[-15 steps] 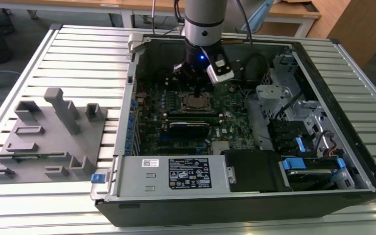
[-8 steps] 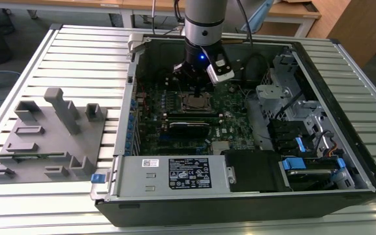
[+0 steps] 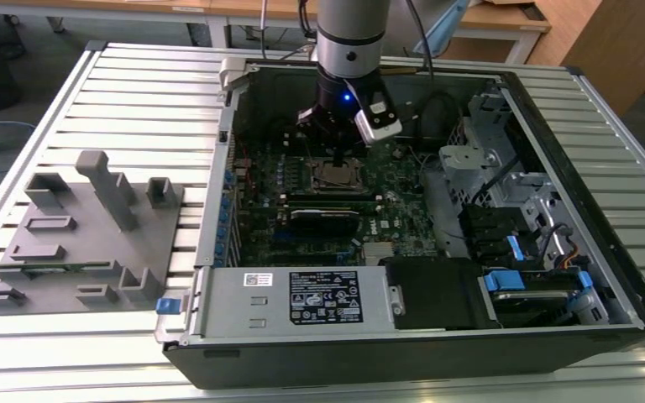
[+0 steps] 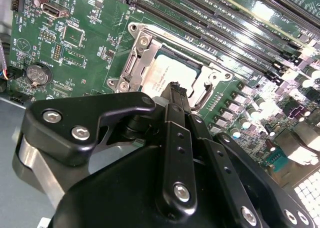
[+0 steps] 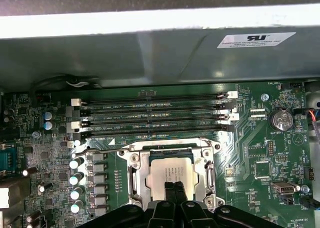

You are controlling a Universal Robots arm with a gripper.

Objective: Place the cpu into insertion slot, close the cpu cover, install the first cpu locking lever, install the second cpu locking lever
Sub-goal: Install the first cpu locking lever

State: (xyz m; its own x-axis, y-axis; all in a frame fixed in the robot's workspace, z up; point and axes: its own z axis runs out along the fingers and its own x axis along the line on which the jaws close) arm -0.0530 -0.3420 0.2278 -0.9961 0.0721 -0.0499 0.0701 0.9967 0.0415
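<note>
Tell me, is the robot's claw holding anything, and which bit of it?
Nothing is held. The gripper has its fingers shut together with nothing between them, right over the cpu.

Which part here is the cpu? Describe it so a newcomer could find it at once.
Inside the open computer case, find the green motherboard and its row of long black memory slots. Beside them sits the insertion slot, a square socket with a silvery rim, under the gripper. The cpu is the flat, pale metal square lying in it, the only plain metal-topped square.
</note>
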